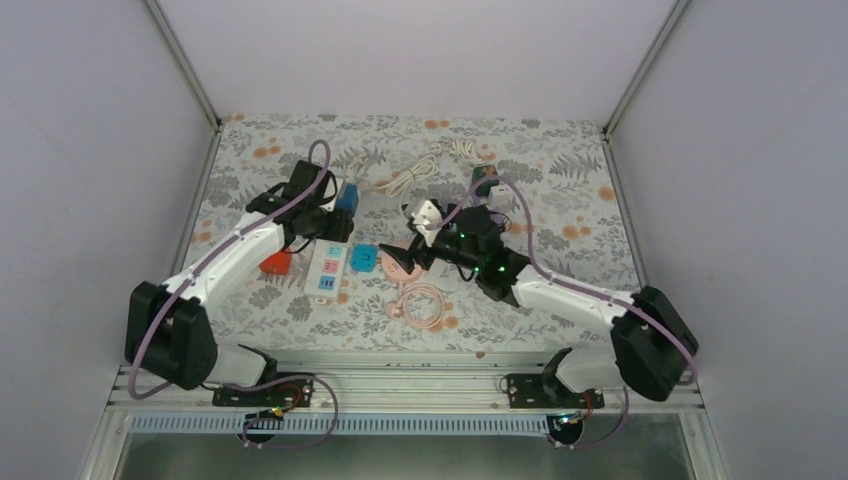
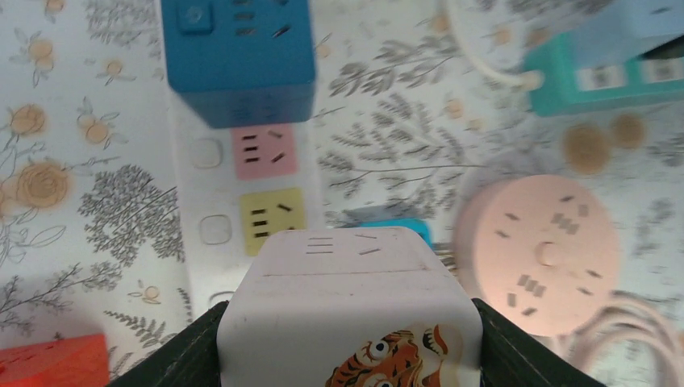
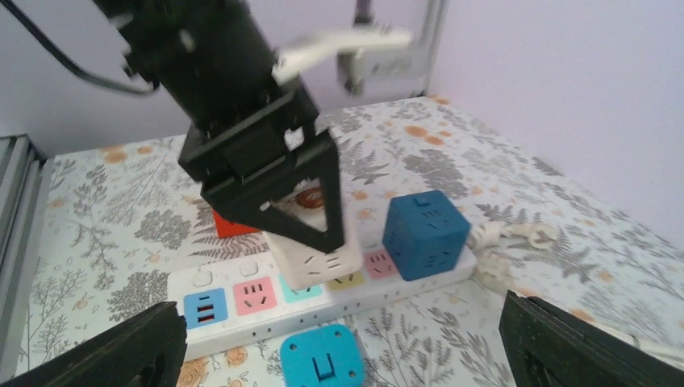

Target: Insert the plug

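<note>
Left tool point(image 3: 310, 234) gripped white tiger-sticker cube plug point(image 2: 351, 306), jaws part-spread to plug's width. Plug sat low over power strip point(image 3: 250, 332), just beside blue cube point(image 3: 425, 234) standing on same strip; prongs seated or not, could not tell. Right tool point(image 1: 405, 245) gaped wide, nothing in it, facing strip. Pink round socket point(image 2: 539, 254) lay on desk point(image 1: 560, 200) nearby.

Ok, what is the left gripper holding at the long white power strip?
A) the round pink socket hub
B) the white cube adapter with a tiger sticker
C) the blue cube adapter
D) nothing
B: the left gripper clamps the white cube adapter with a tiger sticker at the long white power strip; the blue cube adapter sits on it ungripped.
</note>
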